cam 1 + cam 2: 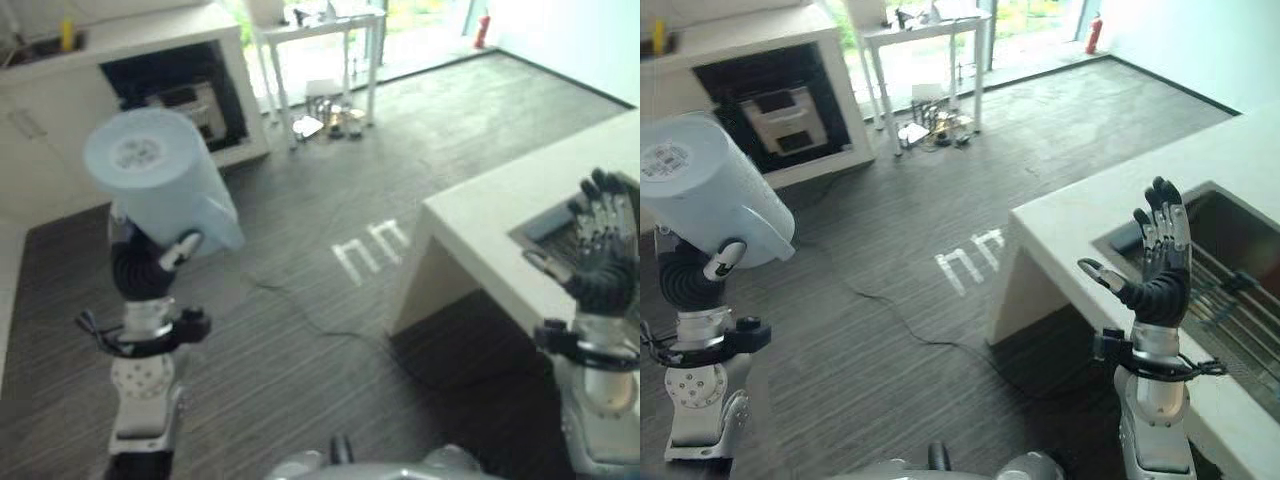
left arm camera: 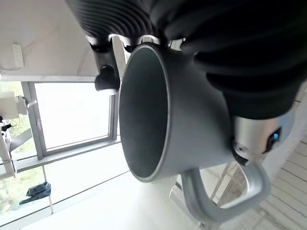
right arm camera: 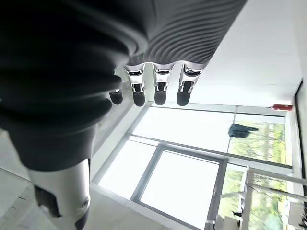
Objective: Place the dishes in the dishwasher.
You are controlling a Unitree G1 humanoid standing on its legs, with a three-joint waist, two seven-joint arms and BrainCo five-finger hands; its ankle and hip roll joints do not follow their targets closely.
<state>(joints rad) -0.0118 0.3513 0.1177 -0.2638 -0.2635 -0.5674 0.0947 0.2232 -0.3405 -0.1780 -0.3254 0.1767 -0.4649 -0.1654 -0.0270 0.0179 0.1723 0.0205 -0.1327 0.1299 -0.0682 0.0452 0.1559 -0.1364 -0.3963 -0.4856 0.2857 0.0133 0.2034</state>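
A pale blue mug (image 1: pixel 160 180) with a handle (image 2: pixel 225 196) is held up at the left, its base turned toward me. My left hand (image 1: pixel 140 265) is shut on it, thumb across its side and fingers behind the rim (image 2: pixel 144 112). The mug's inside looks empty. At the far left a dark recess stands open under a white counter, a pale boxy object showing inside. My right hand (image 1: pixel 1160 270) is raised at the right, open with straight fingers (image 3: pixel 160 88), holding nothing, beside the sink (image 1: pixel 1230 260).
A white counter (image 1: pixel 520 215) with the sunken sink juts in from the right. A white table (image 1: pixel 320 30) stands at the back with several small items (image 1: pixel 330 115) on the floor beneath it. Dark wood floor (image 1: pixel 330 210) lies between me and the dark recess at the left.
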